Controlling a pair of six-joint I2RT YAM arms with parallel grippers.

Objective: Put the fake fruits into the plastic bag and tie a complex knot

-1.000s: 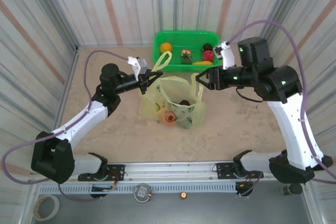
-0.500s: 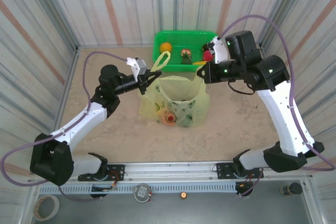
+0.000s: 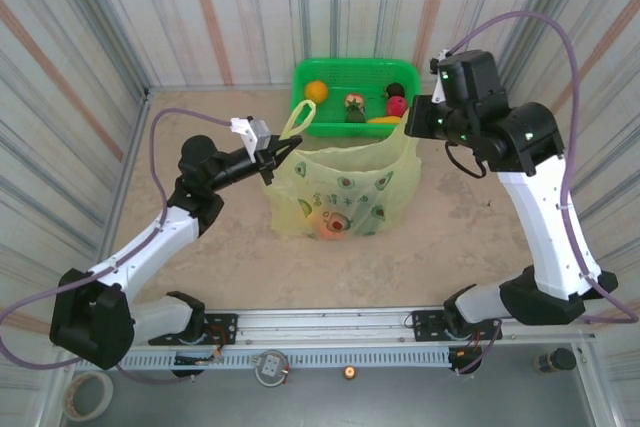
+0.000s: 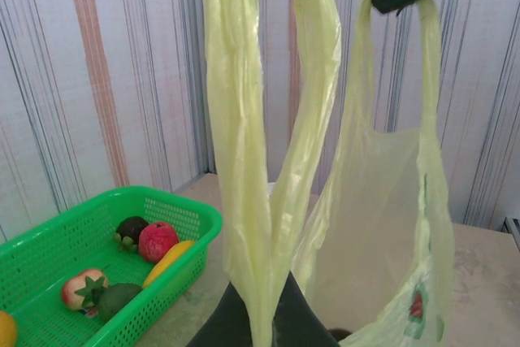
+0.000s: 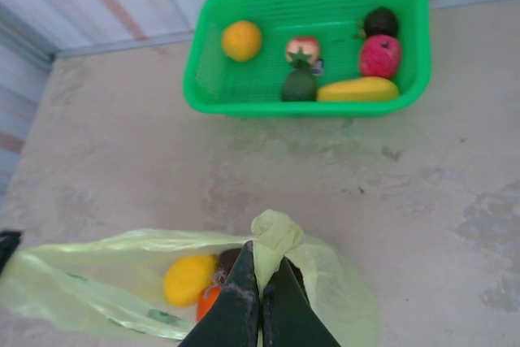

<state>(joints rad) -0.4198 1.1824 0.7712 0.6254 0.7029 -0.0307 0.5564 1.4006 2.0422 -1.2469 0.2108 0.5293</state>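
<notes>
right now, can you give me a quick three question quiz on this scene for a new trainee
1. True or false: the right gripper is open.
2. The left gripper grips: A a bag handle, B a cup, C nothing.
3. How many fruits lie in the basket?
Key: 1 false, it pinches a bag handle. 2 A. 3 six.

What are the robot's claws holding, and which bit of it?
Both hold the thin yellow-green plastic bag: the left gripper pinches one loop handle, the right gripper the other handle.
</notes>
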